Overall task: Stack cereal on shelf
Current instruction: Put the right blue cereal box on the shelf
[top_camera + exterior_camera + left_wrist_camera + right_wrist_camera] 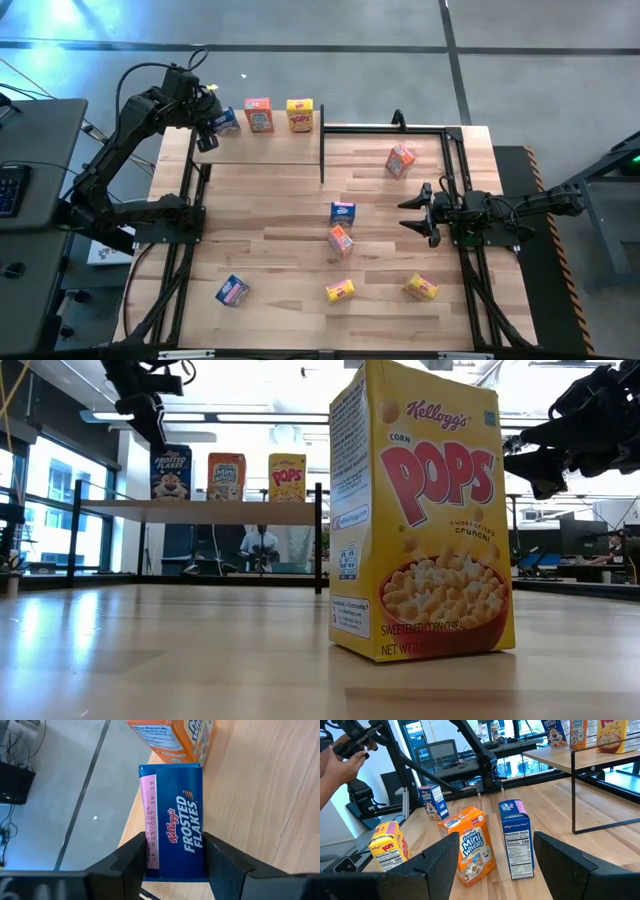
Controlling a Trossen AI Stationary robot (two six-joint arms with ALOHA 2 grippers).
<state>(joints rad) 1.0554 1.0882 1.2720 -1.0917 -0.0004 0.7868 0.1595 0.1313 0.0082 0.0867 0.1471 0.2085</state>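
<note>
The shelf point(260, 150) stands at the table's far left. Three cereal boxes stand upright on their bases on its board: a blue Frosted Flakes box point(226, 122), an orange one point(258, 115) and a yellow one point(300, 115). My left gripper point(175, 865) is closed on the blue box point(175, 820), pointing down, with a finger on either side of its top. In the low view its fingertips point(158, 435) are at the top of the box point(172, 472). My right gripper point(415, 212) is open and empty above the table's right half, pointing left toward a blue box point(516, 837) and an orange box point(467, 850).
Six more boxes are on the tabletop: orange point(400, 160), blue point(343, 212), orange point(341, 240), blue point(232, 291), yellow point(340, 291) and yellow point(421, 288). Black frame rails point(455, 160) run along the table's sides. A person's hand point(340, 760) shows beyond the table.
</note>
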